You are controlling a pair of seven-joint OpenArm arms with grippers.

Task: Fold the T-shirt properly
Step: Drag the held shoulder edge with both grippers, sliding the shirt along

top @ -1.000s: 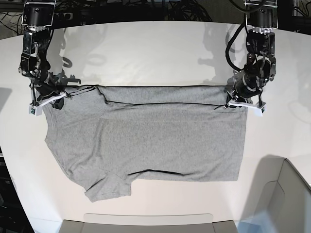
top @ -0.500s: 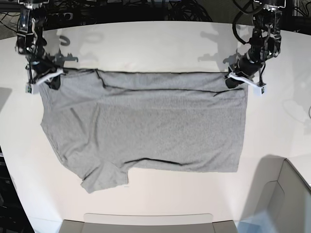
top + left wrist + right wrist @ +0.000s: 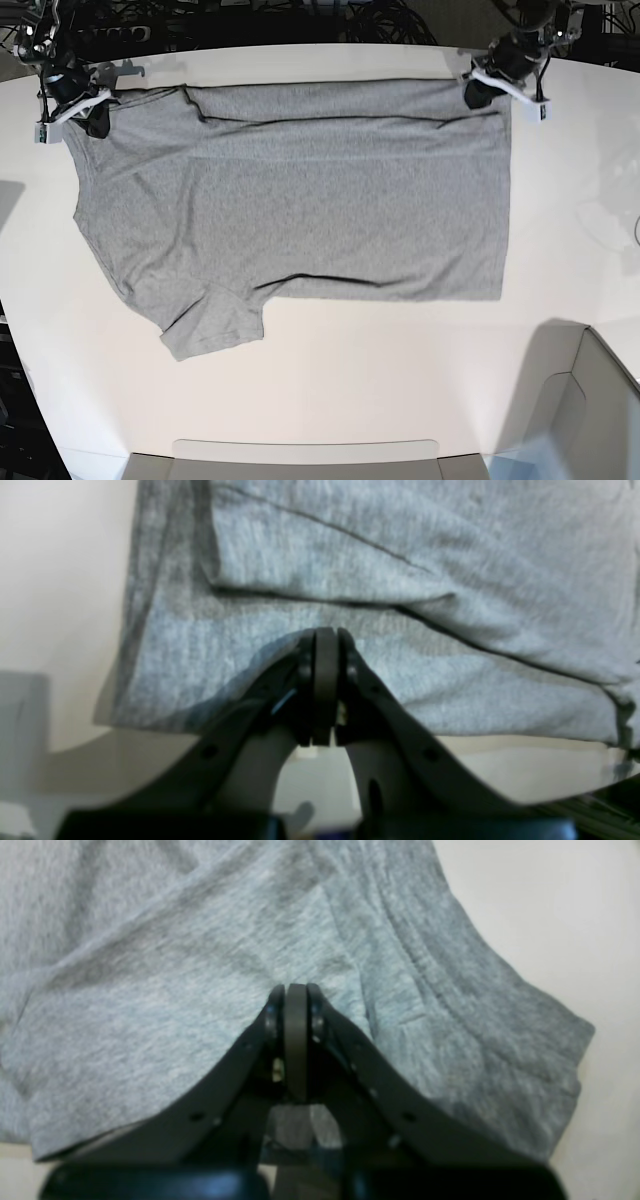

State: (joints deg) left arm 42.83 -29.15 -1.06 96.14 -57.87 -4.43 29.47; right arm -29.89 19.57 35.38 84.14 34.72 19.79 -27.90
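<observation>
Looking down from the base view, we see the T-shirt (image 3: 300, 200) spread flat on the white desk (image 3: 350, 380), plain grey side up, its upper edge stretched along the far side of the desk between the two arms. One short sleeve (image 3: 212, 325) points toward the near edge on that view's left. The right end effector (image 3: 70, 105) sits at the far left corner of the cloth, the left end effector (image 3: 500, 82) at the far right corner. At this distance we cannot read how the jaws stand.

The wrist cameras fill that in. In the left wrist view, the left end effector (image 3: 325, 640) has its black fingers (image 3: 380, 700) pressed together, with the T-shirt (image 3: 400, 580) lying just beyond the tips; a fold line (image 3: 500, 652) crosses the fabric, and a hemmed edge runs down the left. We cannot tell from here whether cloth is pinched. In the right wrist view, the right end effector (image 3: 295, 990) is likewise closed tight over the T-shirt (image 3: 150, 990), beside a ribbed, stitched hem (image 3: 425, 965).

At the near right corner of the base view stands a pale bin (image 3: 590, 400); its contents are out of sight.
</observation>
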